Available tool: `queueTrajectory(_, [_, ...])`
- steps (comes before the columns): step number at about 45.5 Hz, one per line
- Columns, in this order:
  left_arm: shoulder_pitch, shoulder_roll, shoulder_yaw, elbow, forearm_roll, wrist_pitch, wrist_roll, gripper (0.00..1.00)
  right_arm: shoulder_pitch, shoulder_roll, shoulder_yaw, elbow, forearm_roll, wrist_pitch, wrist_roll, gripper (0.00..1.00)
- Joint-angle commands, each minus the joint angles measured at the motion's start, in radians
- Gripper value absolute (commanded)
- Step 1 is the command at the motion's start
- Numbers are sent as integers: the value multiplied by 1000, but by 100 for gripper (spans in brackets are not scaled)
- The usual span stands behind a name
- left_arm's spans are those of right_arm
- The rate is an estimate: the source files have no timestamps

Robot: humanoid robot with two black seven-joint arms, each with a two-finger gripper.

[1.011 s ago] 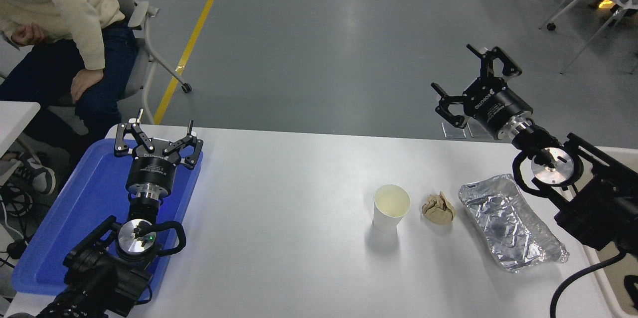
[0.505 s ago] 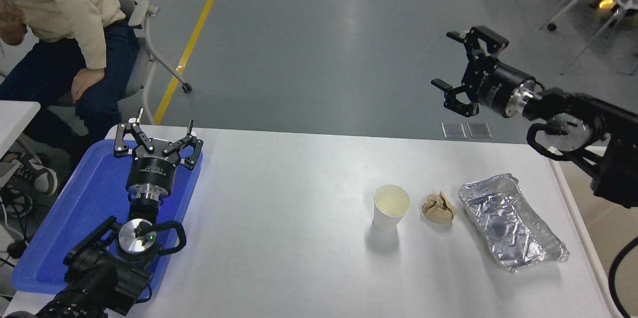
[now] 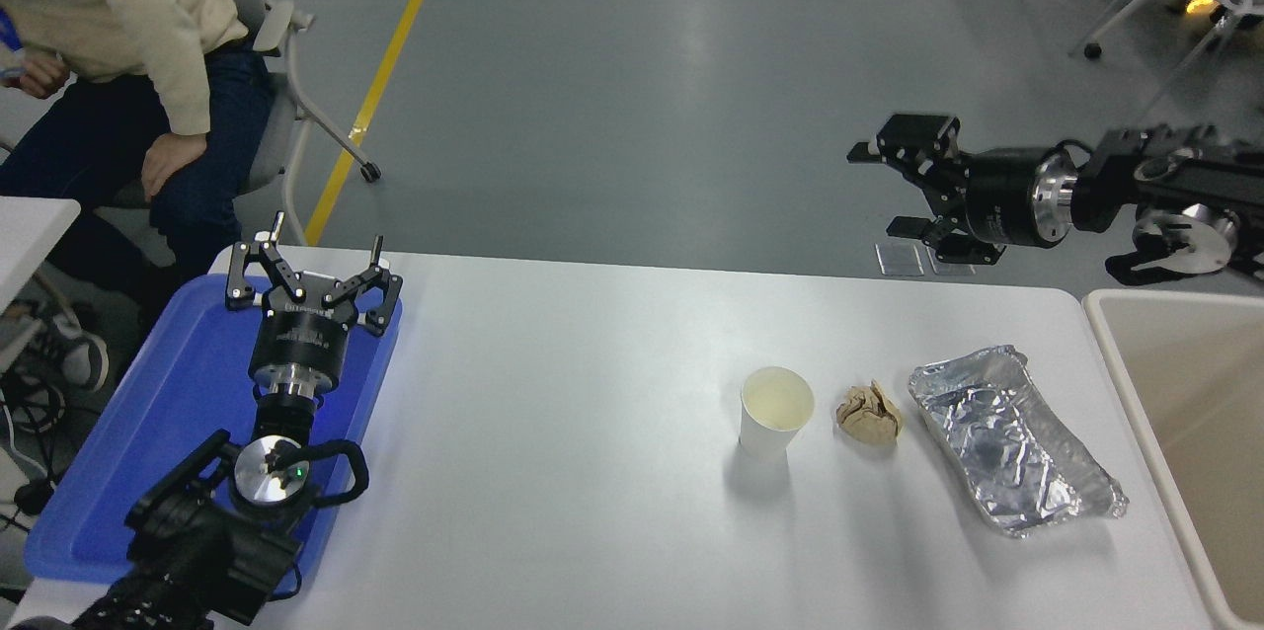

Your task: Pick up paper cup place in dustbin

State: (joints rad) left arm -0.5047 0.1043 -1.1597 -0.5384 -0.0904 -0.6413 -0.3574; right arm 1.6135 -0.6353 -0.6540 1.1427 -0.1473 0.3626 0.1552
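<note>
Stood upright on the white table (image 3: 592, 393): the paper cup (image 3: 776, 411), just left of a crumpled paper ball (image 3: 869, 413) and foil pouch (image 3: 1012, 437), dustbin (image 3: 1165, 393) at the right edge. Hung empty, spread wide beyond the far edge and well apart from the cup: the right gripper (image 3: 904, 191); parked over the blue tray (image 3: 148, 433), likewise spread: the left gripper (image 3: 311, 279). Best taken low on the wall, squeezed lightly, kept level, clear of the ball.

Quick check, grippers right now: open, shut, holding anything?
Left gripper: open, empty, parked over the blue tray.
Right gripper: open, empty, raised beyond the table's far edge, away from the paper cup.
</note>
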Motion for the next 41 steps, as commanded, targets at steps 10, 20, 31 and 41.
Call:
queueTrajectory(10, [2, 0, 0, 0, 0, 0, 0, 100, 305, 164, -436, 276, -81, 9, -3, 100])
queueTrajectory(20, [2, 0, 0, 0, 0, 0, 0, 100, 417, 282, -552, 350, -78, 35, -5, 100])
queueTrajectory(31, [2, 0, 0, 0, 0, 0, 0, 100, 516, 342, -552, 396, -67, 119, -2, 100])
queueTrajectory(41, [2, 0, 0, 0, -2, 2, 0, 100, 565, 410, -550, 423, -64, 162, 3, 100])
